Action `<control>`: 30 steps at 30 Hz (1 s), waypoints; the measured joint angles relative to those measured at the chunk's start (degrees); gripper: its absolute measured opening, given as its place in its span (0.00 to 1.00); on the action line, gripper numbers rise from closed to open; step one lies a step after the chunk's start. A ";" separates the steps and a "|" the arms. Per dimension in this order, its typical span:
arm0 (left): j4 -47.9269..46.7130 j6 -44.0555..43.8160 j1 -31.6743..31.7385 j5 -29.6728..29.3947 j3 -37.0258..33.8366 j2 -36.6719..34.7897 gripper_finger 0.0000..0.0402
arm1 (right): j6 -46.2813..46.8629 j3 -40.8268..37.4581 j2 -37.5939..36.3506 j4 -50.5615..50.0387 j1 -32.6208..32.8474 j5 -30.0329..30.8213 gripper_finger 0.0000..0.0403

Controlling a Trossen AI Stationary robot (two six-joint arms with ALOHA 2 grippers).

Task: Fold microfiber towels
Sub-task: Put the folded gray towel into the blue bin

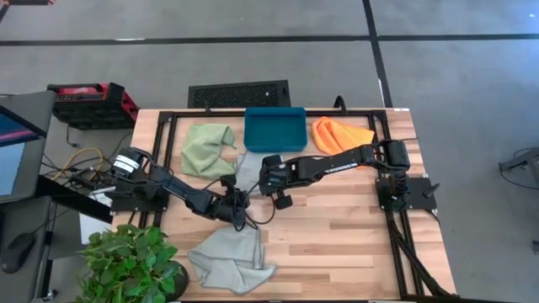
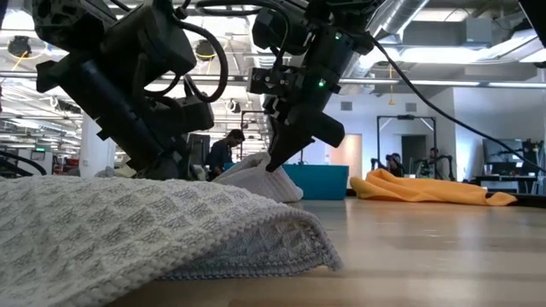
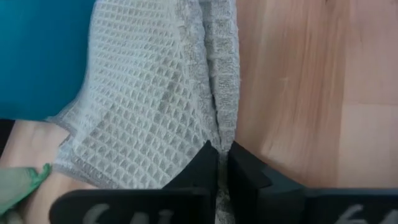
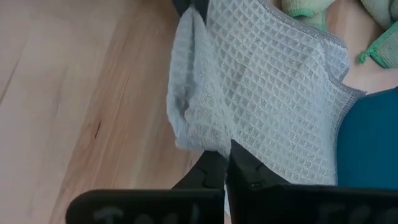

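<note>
1. Well, I had the left gripper pinched tight on the edge of the pale grey towel at mid-table; its fingers were squeezed together with the waffle-weave hem caught between them.
2. The right gripper was likewise clamped narrow on that same towel, just beside the left one, gripping another part of its edge, with the cloth bunched above its fingers.
3. In the low view I saw the right gripper holding the towel's edge up off the table, with the left arm's dark bulk close beside it.
4. That towel lay between the two grippers and the teal tray, one corner touching the tray's near wall.
5. The light green towel sat crumpled to the tray's left, near the grey one.
6. The orange towel was heaped to the tray's right, partly under the right arm.
7. The second grey towel rested loosely folded at the table's near edge, beside a potted plant.
</note>
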 joint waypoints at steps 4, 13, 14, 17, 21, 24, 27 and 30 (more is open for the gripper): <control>-4.70 -0.17 0.53 -0.17 2.15 -2.50 0.01 | 1.29 0.00 -2.76 -1.14 -0.27 0.09 0.04; -22.33 2.57 5.98 -1.85 14.17 -8.40 0.01 | 4.37 0.00 -9.98 -6.43 -2.78 0.46 0.03; -23.79 3.51 6.78 -2.00 15.67 -9.07 0.00 | 4.56 0.00 -10.74 -7.66 -3.18 0.46 0.03; -29.43 7.21 9.72 -2.65 20.59 -10.69 0.00 | 4.54 0.06 -12.67 -9.59 -4.37 0.44 0.03; -34.48 12.30 14.15 -0.25 27.69 -11.19 0.00 | 3.97 0.07 -15.87 -11.33 -6.21 0.44 0.03; -35.84 15.02 17.42 1.58 31.41 -11.17 0.00 | 2.09 0.04 -18.28 -11.81 -7.59 2.42 0.03; -35.79 19.49 20.52 2.57 34.37 -11.15 0.00 | 1.28 0.07 -20.65 -11.83 -9.30 5.29 0.03; -35.51 23.39 23.53 6.20 37.24 -11.15 0.00 | 1.07 0.07 -22.51 -12.49 -11.80 5.46 0.03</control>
